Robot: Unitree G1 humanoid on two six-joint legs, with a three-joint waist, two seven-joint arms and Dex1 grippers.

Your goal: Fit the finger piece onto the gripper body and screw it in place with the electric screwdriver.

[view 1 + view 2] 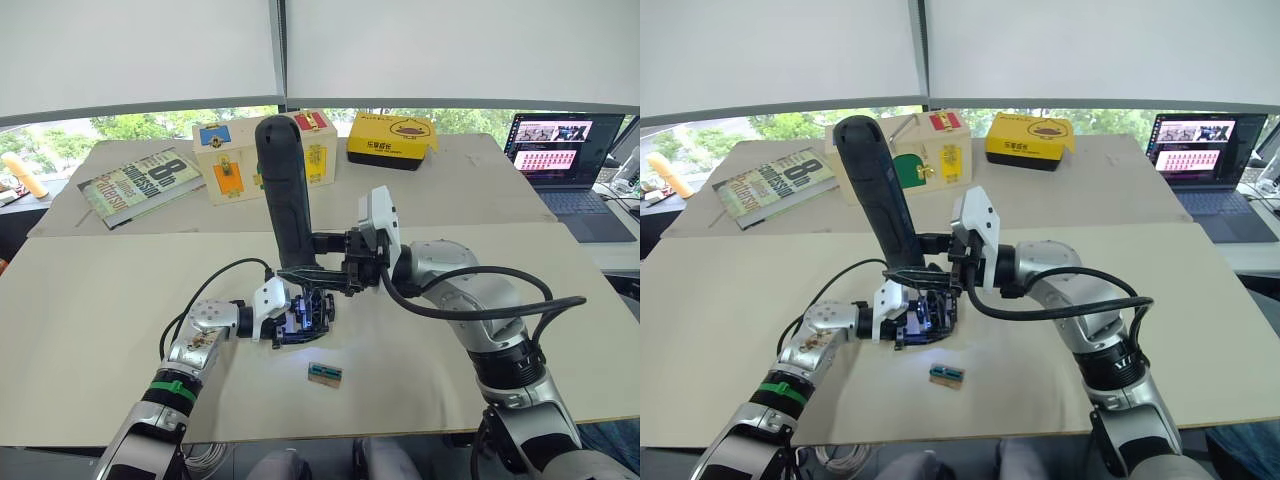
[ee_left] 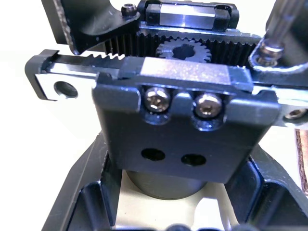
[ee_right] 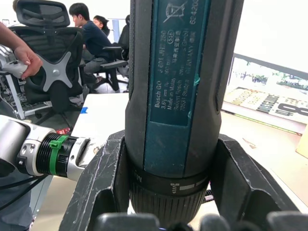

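The electric screwdriver [image 1: 283, 185] stands nearly upright over the table's middle, bit down. My right gripper [image 1: 308, 270] is shut on its lower barrel; its fingers [image 3: 98, 185] clamp both sides of the barrel. Below it, the gripper body [image 1: 312, 314] is lit by the tool's light, with my left gripper [image 1: 296, 322] shut on it just above the table. In the left wrist view the gripper body [image 2: 185, 125] shows two screws, a toothed rack and a gear, and the metal bit [image 2: 276, 29] presses on a black part at its edge. I cannot tell the finger piece apart from the body.
A small green-and-tan block [image 1: 324, 373] lies on the table [image 1: 90, 330] just in front of the grippers. At the back stand a book [image 1: 135, 183], a wooden box [image 1: 228, 160], a yellow box [image 1: 392, 138] and a laptop [image 1: 560, 150]. People sit beyond the table [image 3: 91, 33].
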